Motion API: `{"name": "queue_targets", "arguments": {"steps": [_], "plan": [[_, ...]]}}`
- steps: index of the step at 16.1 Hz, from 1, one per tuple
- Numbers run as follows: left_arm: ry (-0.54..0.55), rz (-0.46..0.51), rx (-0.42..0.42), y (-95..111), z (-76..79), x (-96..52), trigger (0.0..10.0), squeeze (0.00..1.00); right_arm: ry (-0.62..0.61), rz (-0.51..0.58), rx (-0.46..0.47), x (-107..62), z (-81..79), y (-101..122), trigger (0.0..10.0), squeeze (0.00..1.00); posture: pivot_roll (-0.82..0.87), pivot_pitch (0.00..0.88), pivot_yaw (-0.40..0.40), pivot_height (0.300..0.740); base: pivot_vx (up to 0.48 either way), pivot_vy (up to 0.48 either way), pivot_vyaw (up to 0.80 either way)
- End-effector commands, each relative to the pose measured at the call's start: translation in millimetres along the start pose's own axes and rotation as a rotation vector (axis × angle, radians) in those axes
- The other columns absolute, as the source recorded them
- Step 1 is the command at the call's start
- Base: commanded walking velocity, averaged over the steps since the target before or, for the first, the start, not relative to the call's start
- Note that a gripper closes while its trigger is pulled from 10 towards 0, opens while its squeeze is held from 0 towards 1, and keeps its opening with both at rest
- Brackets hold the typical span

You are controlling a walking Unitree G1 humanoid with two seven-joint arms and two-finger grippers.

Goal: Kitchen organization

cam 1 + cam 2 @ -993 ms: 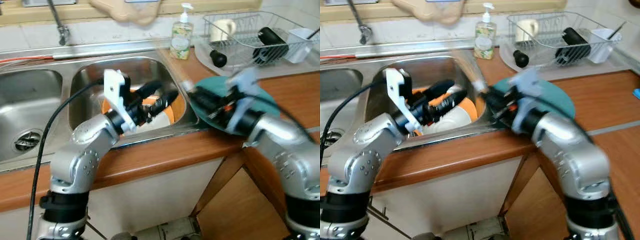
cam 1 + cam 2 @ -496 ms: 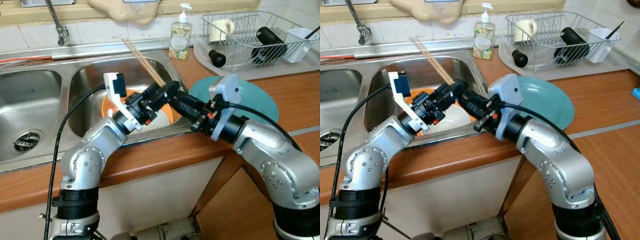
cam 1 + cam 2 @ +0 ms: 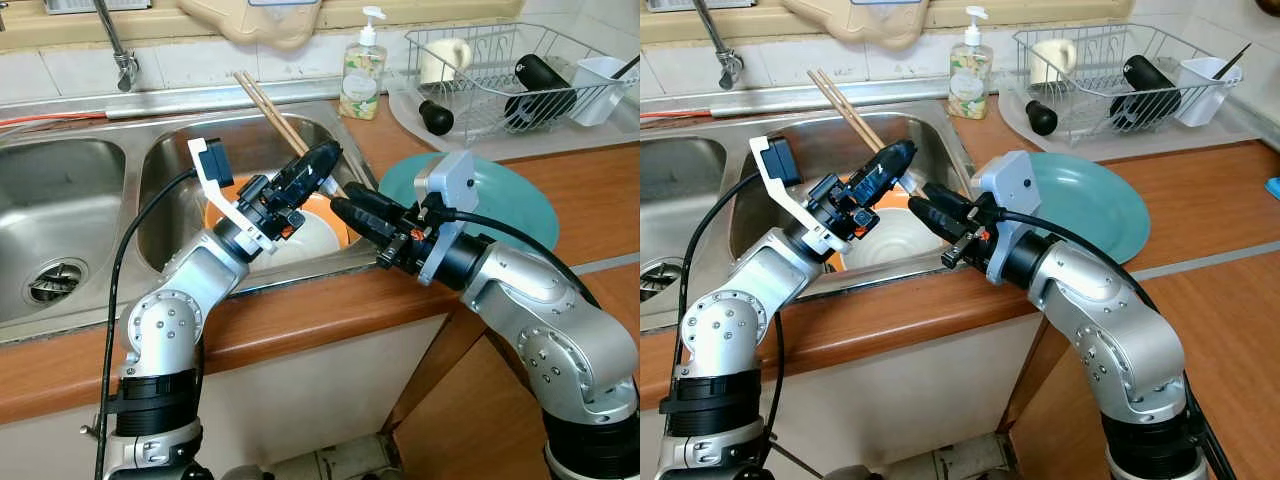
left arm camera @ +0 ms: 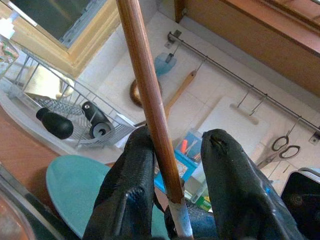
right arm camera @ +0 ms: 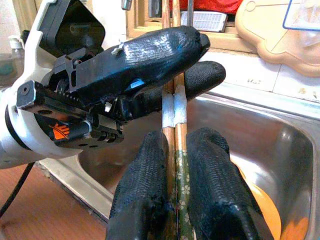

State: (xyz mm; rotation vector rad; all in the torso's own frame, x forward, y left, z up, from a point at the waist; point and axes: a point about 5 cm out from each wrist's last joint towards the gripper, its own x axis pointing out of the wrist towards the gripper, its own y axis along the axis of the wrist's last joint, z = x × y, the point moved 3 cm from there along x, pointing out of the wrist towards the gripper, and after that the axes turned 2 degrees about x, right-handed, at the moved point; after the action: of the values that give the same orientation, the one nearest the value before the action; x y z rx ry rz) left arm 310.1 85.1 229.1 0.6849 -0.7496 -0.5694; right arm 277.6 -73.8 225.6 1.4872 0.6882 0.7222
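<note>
Since half a second ago my left pincer has risen along the chopsticks, its fingers open around them above the sink's right basin; my right pincer holds lower. Light, stiff, slippery sticks: best gripped mid-length, together.

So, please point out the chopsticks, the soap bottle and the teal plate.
chopsticks (image 3: pixel 268 107), left eye view, bare upper shafts.
soap bottle (image 3: pixel 362 78), left eye view, middle of its body.
teal plate (image 3: pixel 1095 208), right eye view, inner surface.
</note>
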Motion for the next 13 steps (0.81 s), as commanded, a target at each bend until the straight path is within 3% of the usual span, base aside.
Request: {"name": "queue_targets", "arguments": {"steps": [1,7,8,11,12,13], "plan": [[-0.019,-0.003,-0.009,1.3,2.1,2.9,0.0,0.0,-0.009,-0.004,-0.012,-1.3,-0.4,-1.4,0.0,0.0,-0.07,0.0,0.03,0.74,0.0,0.0,0.0],[-0.024,-0.021,-0.029,-1.0,1.3,5.3,0.0,0.0,-0.034,-0.005,-0.029,-4.9,1.8,-1.9,0.0,0.0,-0.07,0.0,0.049,0.74,0.0,0.0,0.0],[-0.022,-0.023,-0.027,-1.5,1.1,5.4,0.0,0.0,-0.034,-0.006,-0.03,-4.8,1.8,-1.9,0.7,0.0,-0.07,0.0,0.052,0.74,0.0,0.0,0.0],[-0.015,-0.032,-0.027,-3.9,-0.1,6.0,0.0,0.0,-0.036,-0.009,-0.039,-4.8,1.8,-2.1,4.9,0.0,-0.07,0.0,0.052,0.74,0.0,0.0,0.0],[-0.009,-0.033,-0.023,-4.3,-0.9,6.3,0.0,0.0,-0.037,-0.013,-0.044,-5.1,2.0,-2.5,9.5,0.0,-0.07,0.0,0.052,0.74,0.0,0.0,0.0],[-0.002,-0.034,-0.015,-4.4,-1.8,6.7,0.0,0.0,-0.034,-0.019,-0.051,-5.2,2.0,-3.1,10.0,0.0,-0.08,0.0,0.05,0.74,0.0,0.0,0.0]]}}
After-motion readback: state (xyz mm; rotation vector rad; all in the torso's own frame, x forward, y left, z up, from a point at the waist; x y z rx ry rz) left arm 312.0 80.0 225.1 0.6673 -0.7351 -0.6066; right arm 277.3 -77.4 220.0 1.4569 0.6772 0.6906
